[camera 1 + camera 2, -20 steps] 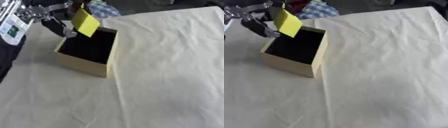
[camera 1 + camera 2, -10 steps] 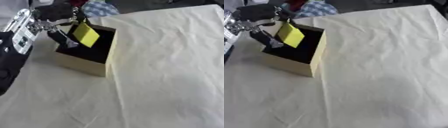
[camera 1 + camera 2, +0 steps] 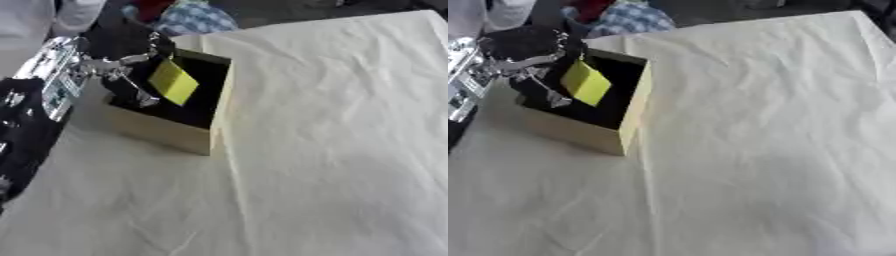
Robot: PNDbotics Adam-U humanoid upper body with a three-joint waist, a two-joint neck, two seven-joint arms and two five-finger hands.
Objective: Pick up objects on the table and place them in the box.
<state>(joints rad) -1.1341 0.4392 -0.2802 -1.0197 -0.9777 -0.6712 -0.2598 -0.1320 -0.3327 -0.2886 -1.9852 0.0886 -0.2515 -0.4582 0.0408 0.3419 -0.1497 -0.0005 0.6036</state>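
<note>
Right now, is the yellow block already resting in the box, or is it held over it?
Held. The left hand pinches the yellow block, which hangs tilted within the open top of the box, against its dark interior. Whether it touches the bottom cannot be told.

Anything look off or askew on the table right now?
Nothing stands out. The left hand holds a yellow block tilted over the open box, which stands upright on the wrinkled cloth. No spill or damage shows.

Box (image 3: 179, 131) near bench (image 3: 332, 150) far-left corner, mouth occupied by left robot hand (image 3: 122, 75) holding yellow block (image 3: 173, 82); bench right side open.
</note>
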